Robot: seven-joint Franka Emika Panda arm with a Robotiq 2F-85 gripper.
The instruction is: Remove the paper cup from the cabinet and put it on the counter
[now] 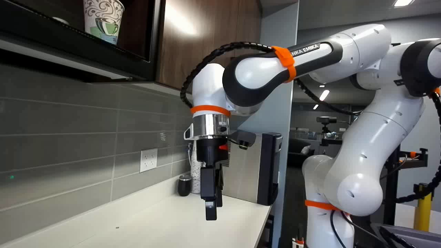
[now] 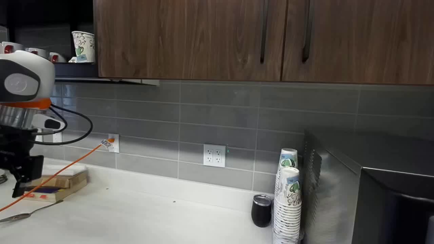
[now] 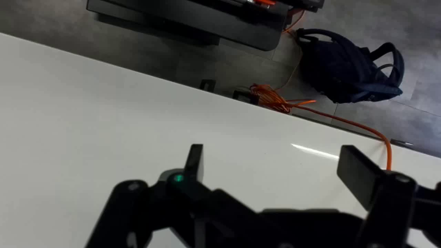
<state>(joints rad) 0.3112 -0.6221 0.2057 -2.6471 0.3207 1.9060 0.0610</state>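
Observation:
The paper cup [image 1: 103,20], white with a green and dark print, stands upright on the open shelf of the dark brown cabinet [image 1: 203,41]. In an exterior view the cup [image 2: 84,47] stands at the shelf's right end, beside the wood door of the cabinet [image 2: 190,40]. My gripper [image 1: 214,205] points down above the off-white counter [image 1: 165,224], well below the shelf and apart from the cup. In the wrist view the gripper [image 3: 272,162] is open and empty, with the bare counter [image 3: 103,120] under it. The cup is out of the wrist view.
White mugs [image 2: 37,52] stand on the shelf left of the cup. A black tumbler [image 2: 261,210], stacked cups [image 2: 287,217] and a steel appliance [image 2: 335,189] stand at one counter end. Boxes [image 2: 64,188], a utensil [image 2: 30,214] and an orange cord [image 2: 67,166] are at the other.

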